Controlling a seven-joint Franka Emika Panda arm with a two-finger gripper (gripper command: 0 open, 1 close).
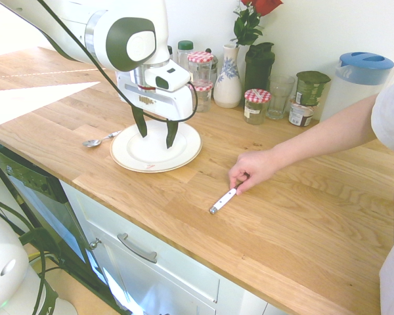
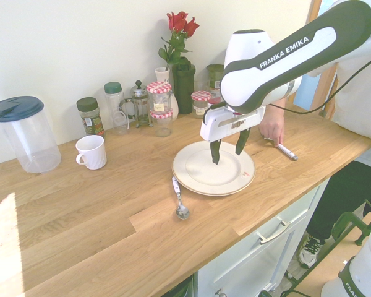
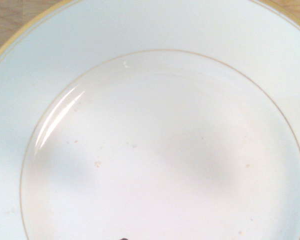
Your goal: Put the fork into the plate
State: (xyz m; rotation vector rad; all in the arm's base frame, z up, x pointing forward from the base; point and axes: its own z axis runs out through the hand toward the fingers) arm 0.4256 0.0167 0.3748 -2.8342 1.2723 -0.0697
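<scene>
Hand hangs over the plate, fingers spread wide and empty. The fork lies on the counter, well away from the plate, under a person's hand. Best wait until it clears, then pinch the white handle mid-length.

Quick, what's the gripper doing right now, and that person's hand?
Gripper: open, empty, hanging over the plate.
Person's hand: on the counter, fingertips touching the fork.
</scene>
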